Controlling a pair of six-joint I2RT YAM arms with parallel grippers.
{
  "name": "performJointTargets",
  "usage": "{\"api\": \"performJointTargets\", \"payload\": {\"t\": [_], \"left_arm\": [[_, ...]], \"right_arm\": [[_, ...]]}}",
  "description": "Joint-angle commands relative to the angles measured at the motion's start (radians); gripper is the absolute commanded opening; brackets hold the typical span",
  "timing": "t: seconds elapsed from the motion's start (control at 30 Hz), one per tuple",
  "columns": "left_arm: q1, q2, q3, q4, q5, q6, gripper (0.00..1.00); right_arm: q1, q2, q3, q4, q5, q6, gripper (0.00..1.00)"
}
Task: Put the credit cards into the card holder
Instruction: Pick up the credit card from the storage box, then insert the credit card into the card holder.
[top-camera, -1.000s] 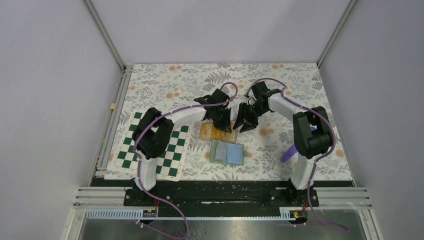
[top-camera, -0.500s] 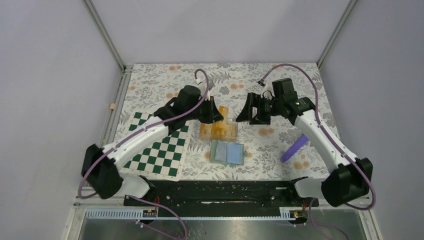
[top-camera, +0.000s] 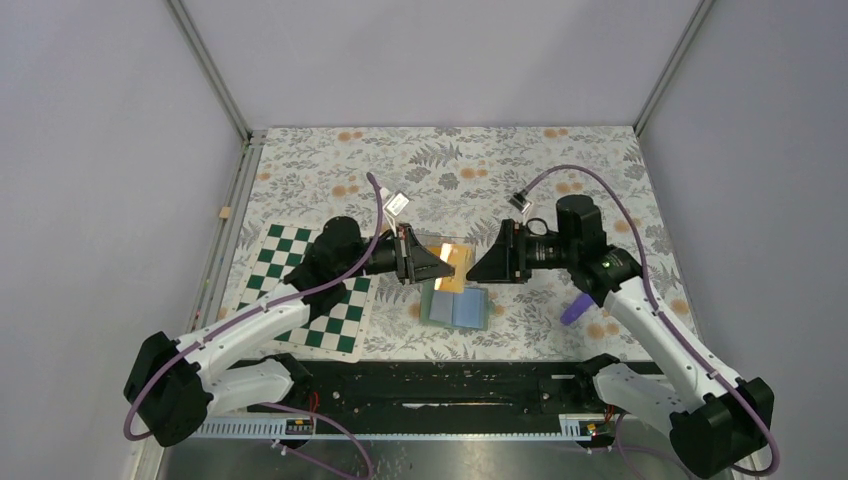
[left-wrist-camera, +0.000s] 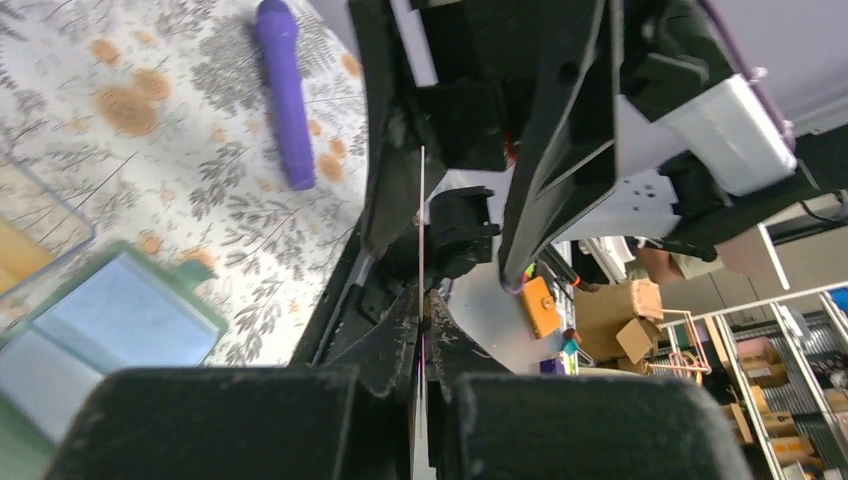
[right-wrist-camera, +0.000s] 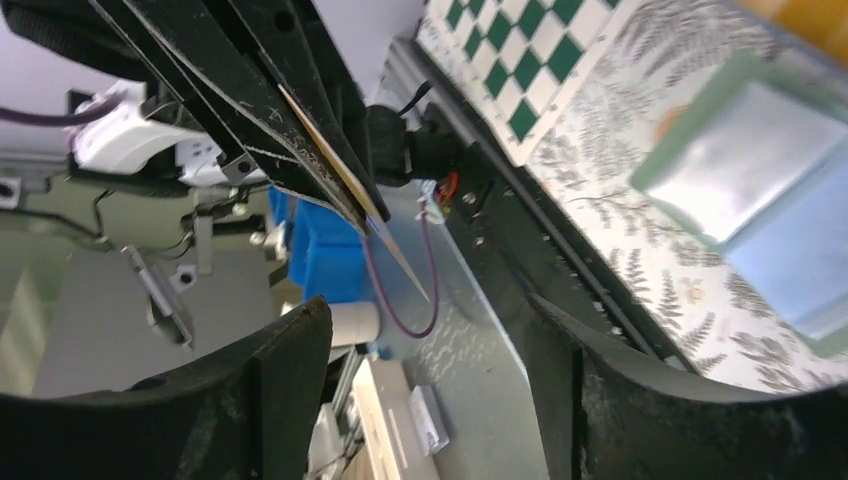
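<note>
Table (top-camera: 600, 170) overlooked from high behind the arm bases, left wrist view aimed closely along its fingers (left-wrist-camera: 250, 420) at the right arm (top-camera: 650, 315), right wrist view turned back at the left arm (top-camera: 250, 322), card holder (top-camera: 456, 306) shared by all three, credit card (top-camera: 453, 266) edge-on in both wrist views.

Floral table cover (top-camera: 330, 160): matt, cloth-like. Credit card (top-camera: 458, 264) in the left gripper (top-camera: 438, 268): thin, glossy orange (plastic, by its sheen); gripper fingers (left-wrist-camera: 392, 345) matt black, scuffed. Card holder (top-camera: 455, 306): smooth translucent plastic.
</note>
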Motion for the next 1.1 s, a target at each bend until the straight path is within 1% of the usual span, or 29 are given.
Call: {"api": "performJointTargets", "payload": {"t": [0.0,0.13,0.2,0.23,0.33,0.37,0.4,0.43,0.47,0.53,0.57,0.6,0.63,0.73,0.8,0.9,0.97,1.03,1.07], "left_arm": [[-0.015,-0.032,0.006,0.182,0.064,-0.069,0.00],[-0.021,-0.027,0.011,0.182,0.061,-0.082,0.00],[-0.025,-0.025,0.011,0.178,0.058,-0.084,0.00],[-0.026,-0.023,0.012,0.174,0.058,-0.085,0.00],[-0.028,-0.023,0.012,0.150,0.042,-0.082,0.00],[-0.028,-0.025,0.011,0.138,0.032,-0.078,0.00],[-0.027,-0.029,0.010,0.125,0.024,-0.073,0.00],[-0.028,-0.032,0.011,0.109,0.012,-0.070,0.04],[-0.028,-0.037,0.012,0.089,-0.002,-0.062,0.14],[-0.027,-0.051,0.019,0.023,-0.049,-0.041,0.38],[-0.027,-0.064,0.027,-0.054,-0.112,-0.024,0.48],[-0.028,-0.078,0.037,-0.124,-0.170,-0.006,0.57],[-0.028,-0.093,0.052,-0.201,-0.238,0.017,0.63],[-0.028,-0.122,0.094,-0.425,-0.428,0.068,0.71],[-0.028,-0.123,0.126,-0.551,-0.514,0.094,0.73],[-0.028,-0.115,0.149,-0.645,-0.556,0.136,0.77],[-0.028,-0.106,0.152,-0.682,-0.569,0.141,0.78],[-0.027,-0.094,0.153,-0.703,-0.566,0.146,0.78],[-0.028,-0.085,0.152,-0.708,-0.562,0.147,0.78]], "right_arm": [[0.071,0.016,-0.005,0.189,-0.068,0.111,0.70],[0.082,0.036,-0.007,0.270,-0.066,0.168,0.63],[0.086,0.046,-0.006,0.334,-0.074,0.203,0.57],[0.091,0.053,-0.005,0.364,-0.085,0.224,0.50],[0.099,0.082,-0.013,0.445,-0.112,0.293,0.22],[0.100,0.087,-0.015,0.455,-0.119,0.300,0.11],[0.100,0.088,-0.021,0.457,-0.122,0.301,0.03],[0.100,0.086,-0.025,0.455,-0.119,0.302,0.00],[0.100,0.083,-0.029,0.448,-0.113,0.301,0.00],[0.099,0.081,-0.025,0.392,-0.087,0.295,0.00],[0.100,0.084,-0.018,0.354,-0.070,0.291,0.00],[0.099,0.088,-0.009,0.320,-0.048,0.293,0.00],[0.098,0.097,0.001,0.261,-0.028,0.300,0.00],[0.083,0.132,0.019,0.165,0.008,0.375,0.00],[0.066,0.154,0.002,0.154,-0.003,0.446,0.00],[0.038,0.165,-0.024,0.169,-0.028,0.526,0.00],[0.021,0.173,-0.040,0.183,-0.054,0.570,0.00],[0.006,0.184,-0.072,0.254,-0.098,0.645,0.00],[0.001,0.190,-0.096,0.341,-0.120,0.701,0.00]]}}
